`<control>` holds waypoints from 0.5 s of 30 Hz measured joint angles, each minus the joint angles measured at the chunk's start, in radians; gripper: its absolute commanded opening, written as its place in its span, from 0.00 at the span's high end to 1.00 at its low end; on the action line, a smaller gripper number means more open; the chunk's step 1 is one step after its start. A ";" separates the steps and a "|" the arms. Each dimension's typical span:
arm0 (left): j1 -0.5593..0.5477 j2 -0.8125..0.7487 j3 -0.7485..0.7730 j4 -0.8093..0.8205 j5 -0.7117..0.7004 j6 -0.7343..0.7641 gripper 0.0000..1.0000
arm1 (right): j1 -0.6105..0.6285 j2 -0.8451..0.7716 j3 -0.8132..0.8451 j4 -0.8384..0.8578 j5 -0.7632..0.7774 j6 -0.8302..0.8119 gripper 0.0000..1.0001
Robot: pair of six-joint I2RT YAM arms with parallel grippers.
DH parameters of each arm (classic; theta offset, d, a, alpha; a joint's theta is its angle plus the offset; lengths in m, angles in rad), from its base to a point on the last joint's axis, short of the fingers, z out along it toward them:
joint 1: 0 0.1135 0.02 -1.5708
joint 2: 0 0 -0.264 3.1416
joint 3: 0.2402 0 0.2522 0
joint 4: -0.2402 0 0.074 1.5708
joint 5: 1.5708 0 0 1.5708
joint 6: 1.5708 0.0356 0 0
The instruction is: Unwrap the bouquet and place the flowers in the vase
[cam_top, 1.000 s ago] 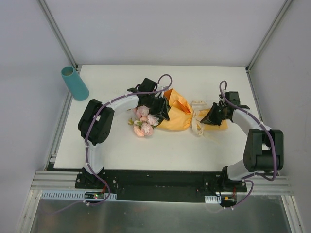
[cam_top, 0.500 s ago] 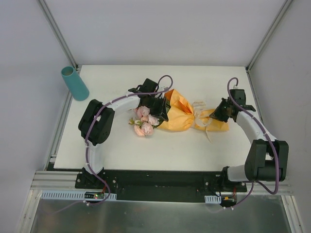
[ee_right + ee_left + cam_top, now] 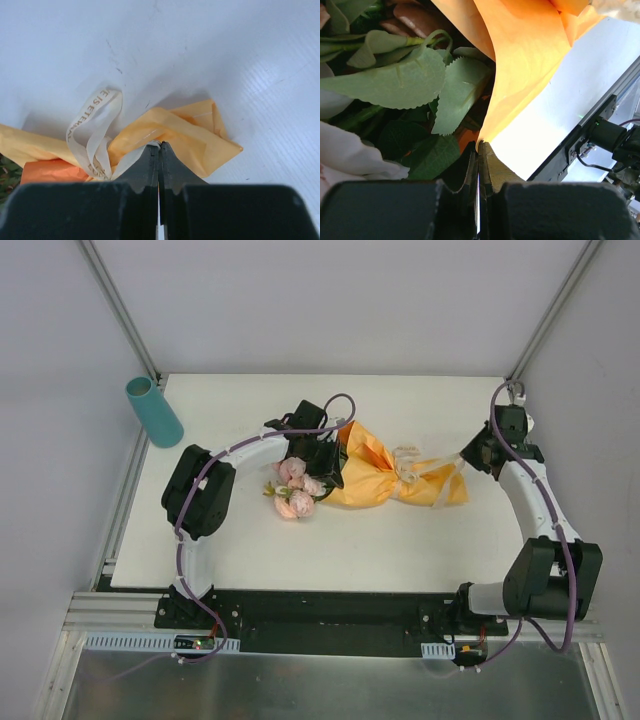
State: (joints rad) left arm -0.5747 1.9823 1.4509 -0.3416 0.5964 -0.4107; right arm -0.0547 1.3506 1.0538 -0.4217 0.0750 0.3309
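from above, the bouquet [image 3: 370,478] lies on its side in the middle of the desk [image 3: 240,550], with the flowers [image 3: 297,492] pointing left and the twisted tail of orange paper [image 3: 440,490] pointing right. the teal vase [image 3: 153,411] is at the desk's far left corner, well apart from the bouquet. the left gripper [image 3: 322,465] sits at the bouquet's open mouth, just beside the blooms. the right gripper [image 3: 472,453] is past the tail end, near the desk's right edge.

left wrist: the jaws are pressed together, pinching the edge of the orange paper, with serrated green leaves [image 3: 395,80] to the left.

right wrist: the jaws are closed tight on a strand of the cream ribbon [image 3: 92,130], which loops beside the crumpled paper tail on the white desk.
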 measured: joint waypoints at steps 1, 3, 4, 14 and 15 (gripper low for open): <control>0.000 0.000 0.000 -0.003 -0.004 0.000 1.00 | -0.004 0.000 0.009 -0.002 0.018 0.002 1.00; 0.000 0.000 0.000 -0.009 -0.007 0.000 1.00 | -0.021 0.000 0.024 -0.008 0.046 0.006 1.00; 0.000 0.000 0.000 -0.010 -0.007 0.000 1.00 | -0.029 0.000 0.035 -0.013 0.064 0.008 1.00; 0.000 0.000 0.004 -0.043 -0.051 0.004 1.00 | -0.100 -0.013 0.125 -0.031 0.301 0.048 1.00; 0.000 0.000 0.005 -0.053 -0.061 0.004 1.00 | -0.120 -0.013 0.143 -0.028 0.314 0.049 1.00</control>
State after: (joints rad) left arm -0.5743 1.9823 1.4559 -0.3943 0.5358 -0.4065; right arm -0.1745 1.3373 1.1969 -0.4500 0.3893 0.3801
